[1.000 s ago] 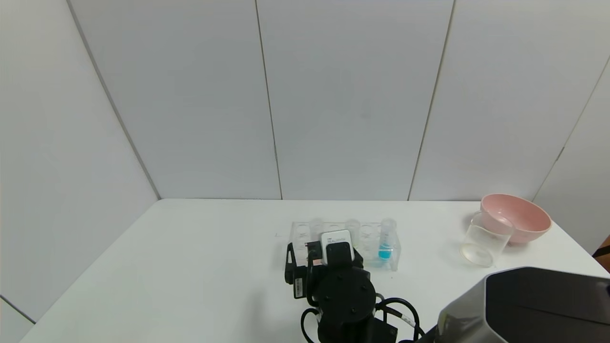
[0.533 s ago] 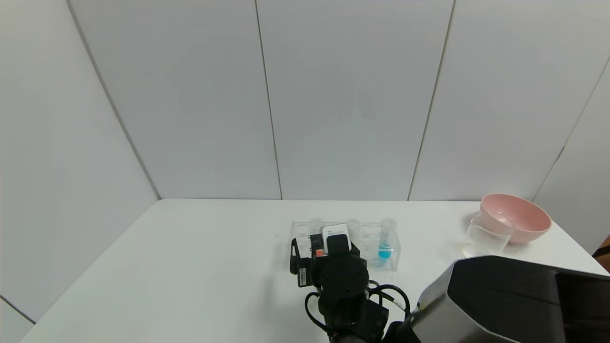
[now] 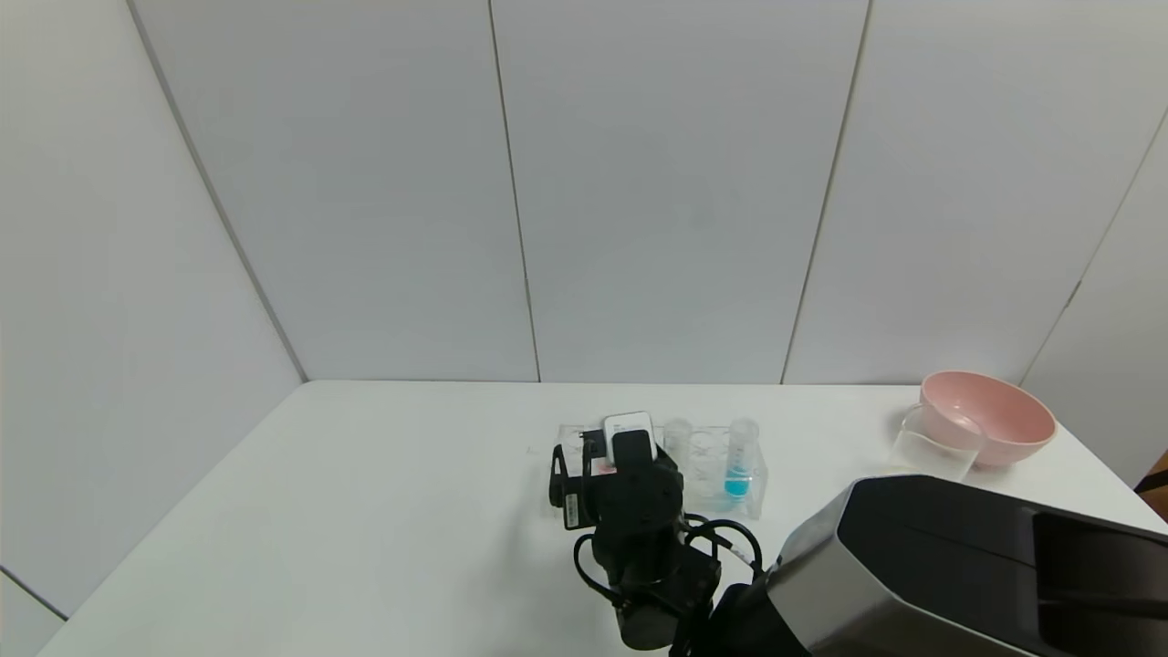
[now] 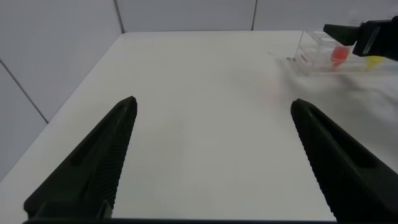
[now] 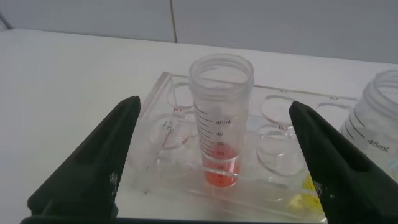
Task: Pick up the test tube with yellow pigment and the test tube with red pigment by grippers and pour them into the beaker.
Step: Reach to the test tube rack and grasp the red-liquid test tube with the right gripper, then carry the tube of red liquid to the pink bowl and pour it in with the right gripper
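My right gripper [image 5: 214,155]: fingers spread wide, flanking the racked test tube with red pigment [image 5: 220,118], untouched. Left gripper [image 4: 214,155]: wide, holding nothing.

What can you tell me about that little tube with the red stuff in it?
The test tube with red pigment is a clear, plastic-looking tube with an open, ridged mouth and printed volume marks, reading 45 ml near the top. A little red-orange liquid sits at its bottom. It stands upright in a hole near one end of the clear rack on the white table. The right gripper has its fingers spread wide on either side of it, not touching it.
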{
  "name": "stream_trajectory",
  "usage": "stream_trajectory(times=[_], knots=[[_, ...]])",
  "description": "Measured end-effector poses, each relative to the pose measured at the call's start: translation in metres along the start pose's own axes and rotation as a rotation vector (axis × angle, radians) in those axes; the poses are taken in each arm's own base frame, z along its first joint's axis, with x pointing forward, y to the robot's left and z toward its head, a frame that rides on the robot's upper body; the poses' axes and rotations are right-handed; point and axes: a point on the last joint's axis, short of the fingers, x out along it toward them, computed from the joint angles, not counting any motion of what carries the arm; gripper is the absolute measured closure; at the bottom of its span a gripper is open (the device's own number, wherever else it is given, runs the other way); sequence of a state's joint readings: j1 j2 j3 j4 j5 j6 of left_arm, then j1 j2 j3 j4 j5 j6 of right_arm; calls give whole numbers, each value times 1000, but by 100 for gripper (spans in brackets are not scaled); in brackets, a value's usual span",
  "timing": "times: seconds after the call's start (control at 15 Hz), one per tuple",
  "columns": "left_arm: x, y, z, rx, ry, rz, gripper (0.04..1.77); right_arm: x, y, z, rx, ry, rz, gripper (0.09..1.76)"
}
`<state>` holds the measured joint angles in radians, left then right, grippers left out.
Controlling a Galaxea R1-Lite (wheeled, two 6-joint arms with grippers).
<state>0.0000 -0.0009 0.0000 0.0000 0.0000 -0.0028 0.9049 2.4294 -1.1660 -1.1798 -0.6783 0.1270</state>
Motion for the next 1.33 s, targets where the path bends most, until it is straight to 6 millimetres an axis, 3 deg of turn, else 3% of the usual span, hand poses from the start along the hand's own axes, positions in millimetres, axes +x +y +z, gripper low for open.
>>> stream_trajectory(times=[0.2,0.33,0.67,0.73,1.2,1.33], knots=[[0,0,0,0,0,0,5,3,3,1,3,-4,1,14],[0,0,0,0,0,0,5,5,2,0,3,-4,-1,52],[0,0,0,0,0,0,5,10,0,1,1,2,14,110],[0,0,0,0,0,0,5,11,0,1,1,2,15,133],[0,0,0,0,0,0,5,14,1,5,12,-10,35,132],[0,0,0,0,0,0,5,14,1,16,31,-34,62,132]])
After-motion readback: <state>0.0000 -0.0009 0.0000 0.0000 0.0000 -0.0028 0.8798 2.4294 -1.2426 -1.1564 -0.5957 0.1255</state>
